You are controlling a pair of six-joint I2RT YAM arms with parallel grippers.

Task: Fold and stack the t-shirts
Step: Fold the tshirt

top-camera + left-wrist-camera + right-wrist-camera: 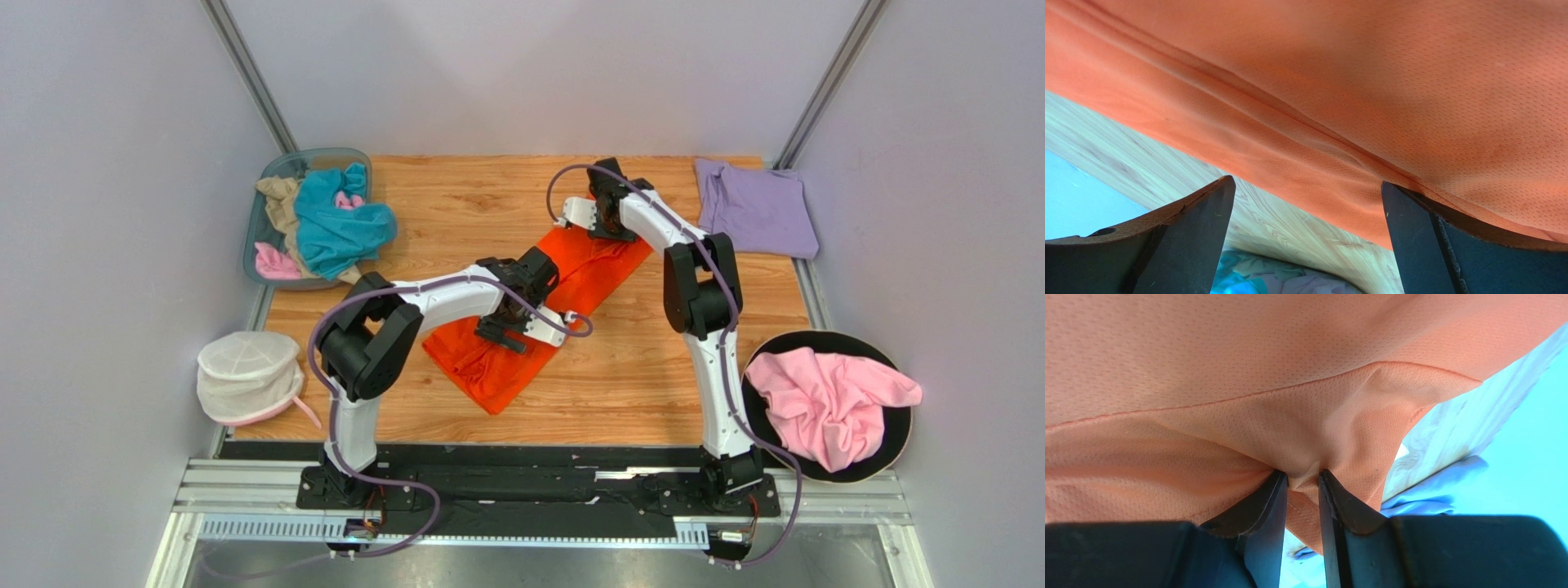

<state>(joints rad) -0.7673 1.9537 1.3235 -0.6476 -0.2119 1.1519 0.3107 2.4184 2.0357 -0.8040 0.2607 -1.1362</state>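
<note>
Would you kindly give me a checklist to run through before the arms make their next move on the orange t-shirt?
1. Hold of the right gripper on the orange t-shirt: ok, cloth is bunched between its closed fingers.
2. Opening of the left gripper: ok, jaws stand wide apart.
3. Left hold on the shirt: not ok, the shirt's edge lies between those jaws but isn't gripped.
4. Shirt smooth: not ok, long folds run along it.
5. The lavender t-shirt out of the way: ok, it lies apart at the far right corner.
6. Number of layers in the right pinch: cannot tell.
</note>
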